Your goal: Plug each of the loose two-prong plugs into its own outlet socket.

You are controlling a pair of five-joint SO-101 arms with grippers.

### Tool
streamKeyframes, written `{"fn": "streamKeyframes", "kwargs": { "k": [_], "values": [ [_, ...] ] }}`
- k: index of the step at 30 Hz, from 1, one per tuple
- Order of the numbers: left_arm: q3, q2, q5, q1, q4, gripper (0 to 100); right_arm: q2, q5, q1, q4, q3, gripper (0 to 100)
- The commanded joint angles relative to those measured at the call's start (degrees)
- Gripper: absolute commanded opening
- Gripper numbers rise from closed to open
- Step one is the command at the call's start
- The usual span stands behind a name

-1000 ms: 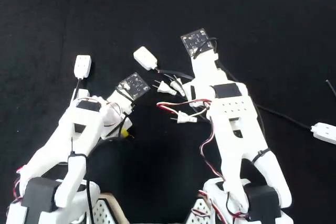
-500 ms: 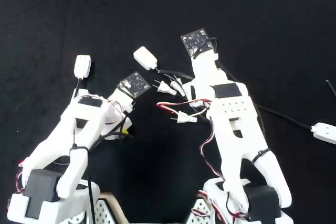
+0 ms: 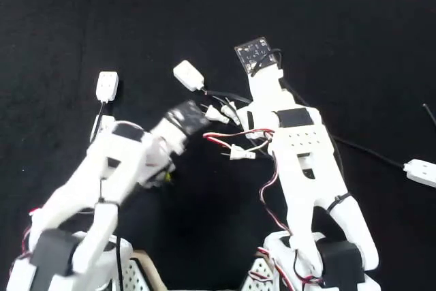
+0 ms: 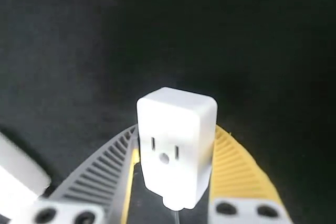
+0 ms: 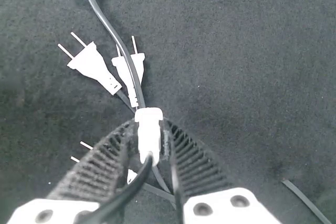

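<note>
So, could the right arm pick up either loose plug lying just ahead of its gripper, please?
Probably not yet: the right gripper is shut on another plug, though both loose plugs lie close ahead.

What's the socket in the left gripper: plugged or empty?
Empty. The socket held in the left gripper shows bare slots, no plug inserted.

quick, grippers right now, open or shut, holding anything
Left gripper: closed on a socket.
Right gripper: closed on a plug.
</note>
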Motion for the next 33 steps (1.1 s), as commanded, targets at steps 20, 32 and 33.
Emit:
{"fn": "streamKeyframes", "kwargs": {
  "k": [20, 32, 33],
  "values": [
    [0.57, -0.88, -2.64, -3.3, -5.45, 23, 0.13, 0.44, 0.88, -1.23, -0.57, 1.2],
    [10.95, -31.3, 0.79, 2.77, 0.97, 24, 0.13, 0.44, 0.88, -1.32, -0.57, 1.2],
    [13.41, -34.73, 0.79, 2.68, 0.26, 25, 0.13, 0.44, 0.88, -1.32, -0.57, 1.2]
  ]
}}
